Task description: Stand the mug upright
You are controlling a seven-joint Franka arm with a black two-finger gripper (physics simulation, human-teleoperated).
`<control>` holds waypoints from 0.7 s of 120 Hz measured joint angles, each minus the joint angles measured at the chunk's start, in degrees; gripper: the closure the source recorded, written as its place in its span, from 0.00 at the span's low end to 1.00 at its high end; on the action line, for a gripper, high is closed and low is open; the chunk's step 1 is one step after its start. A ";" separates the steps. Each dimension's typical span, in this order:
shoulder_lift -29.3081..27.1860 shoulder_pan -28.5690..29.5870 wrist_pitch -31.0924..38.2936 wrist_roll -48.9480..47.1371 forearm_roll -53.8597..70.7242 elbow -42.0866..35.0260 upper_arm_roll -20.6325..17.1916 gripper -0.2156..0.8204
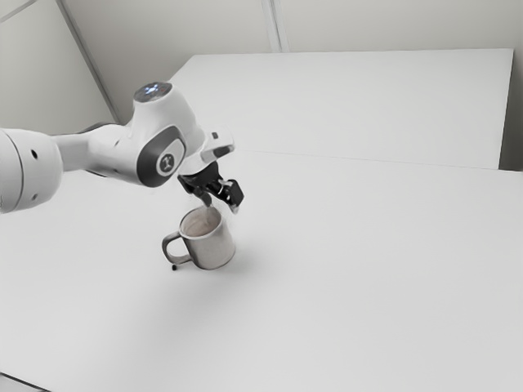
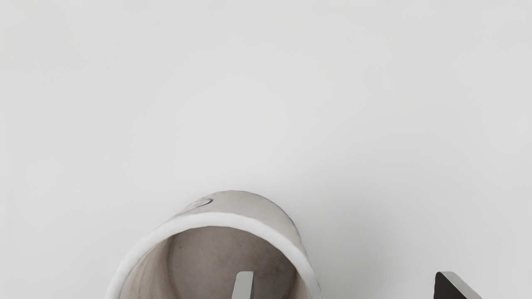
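The gripper (image 1: 221,207) is at the mug's mouth in the exterior view, coming down from above. Below it the grey-beige mug (image 1: 214,248) has its mouth upward and its dark handle toward the exterior view's left; whether its base rests flat, I cannot tell. In the wrist view my gripper (image 2: 345,276) stands open, its fingertips wide apart. One fingertip overlaps the mouth of the mug (image 2: 266,203), in front of its inner bottom, while the other is outside beyond the white rim. The mug's lower wall and handle are hidden there.
The white table (image 1: 343,286) stretches around the mug. A small black spot (image 1: 174,267) lies beside the handle. Farther back, another white surface (image 1: 359,106) reaches the wall.
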 joint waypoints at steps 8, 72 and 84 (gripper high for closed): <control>3.46 0.52 -3.54 0.69 -0.01 7.96 0.19 0.31; 1.89 7.99 -34.64 8.80 -0.01 34.20 -0.10 0.23; 1.27 9.90 -37.48 9.89 0.03 34.48 -1.11 0.23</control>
